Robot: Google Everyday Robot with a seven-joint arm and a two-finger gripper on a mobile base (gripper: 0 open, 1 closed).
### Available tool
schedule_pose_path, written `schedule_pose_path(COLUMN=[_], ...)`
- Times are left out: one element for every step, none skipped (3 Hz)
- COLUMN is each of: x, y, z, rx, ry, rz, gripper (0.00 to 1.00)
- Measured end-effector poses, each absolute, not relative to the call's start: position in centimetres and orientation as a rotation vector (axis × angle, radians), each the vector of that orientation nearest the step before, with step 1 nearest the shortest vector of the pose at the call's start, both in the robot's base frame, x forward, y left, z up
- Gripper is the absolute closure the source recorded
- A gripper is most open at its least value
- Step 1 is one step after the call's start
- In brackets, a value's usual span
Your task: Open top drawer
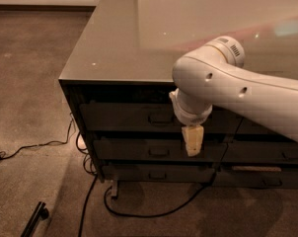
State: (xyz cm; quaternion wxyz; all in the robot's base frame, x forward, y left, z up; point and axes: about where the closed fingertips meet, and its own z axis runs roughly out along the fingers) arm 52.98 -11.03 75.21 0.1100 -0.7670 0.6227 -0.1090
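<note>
We see a white arm [247,93] reaching in from the right across the desk [139,33], its claw [193,141] pointing down before the drawer fronts. The top drawer [119,117] sits closed under the desktop, its handle [158,118] up-left of the claw. Whether the claw is spread or pressed together, we cannot tell.
</note>
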Motion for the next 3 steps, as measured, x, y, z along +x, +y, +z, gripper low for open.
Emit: schedule_pose_path(x=[55.7, 57.2, 56.7], y=[-12.5, -14.4, -15.7], z=[74.6, 73.3, 72.8], rx=[-2.185, -2.071, -2.012], ry=[1.831, 1.842, 1.857], rz=[-0.203, 0.015, 0.1], gripper=[0.0, 0.0, 0.0])
